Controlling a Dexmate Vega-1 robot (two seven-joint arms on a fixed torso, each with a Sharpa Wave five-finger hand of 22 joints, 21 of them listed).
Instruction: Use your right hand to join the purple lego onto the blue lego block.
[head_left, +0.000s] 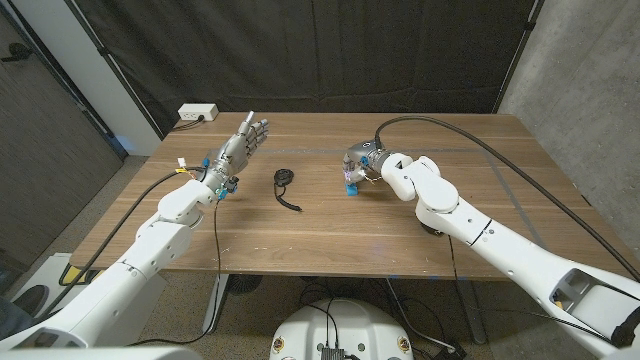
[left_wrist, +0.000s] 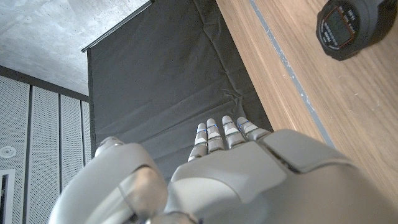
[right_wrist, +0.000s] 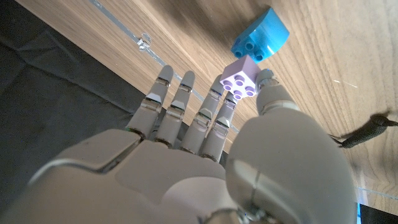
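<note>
The purple lego (right_wrist: 241, 79), a small, light, rigid studded cube of slick plastic (best pinched by its flat sides), is held at the right hand (right_wrist: 205, 149)'s fingertips just beside the rounded blue lego block (right_wrist: 261, 40) on the grained wooden tabletop (head_left: 330, 235), while the left hand (head_left: 240, 145) hovers open.

A wooden desk (head_left: 320, 235) stands before a black curtain (head_left: 300, 55) that hangs across the back. A bare concrete wall (head_left: 585, 70) rises on one side. On the other, a pale panel (head_left: 85, 60) leans beside the grey floor (head_left: 100, 200). A white power strip (head_left: 198, 114) sits at the desk's far corner.
</note>
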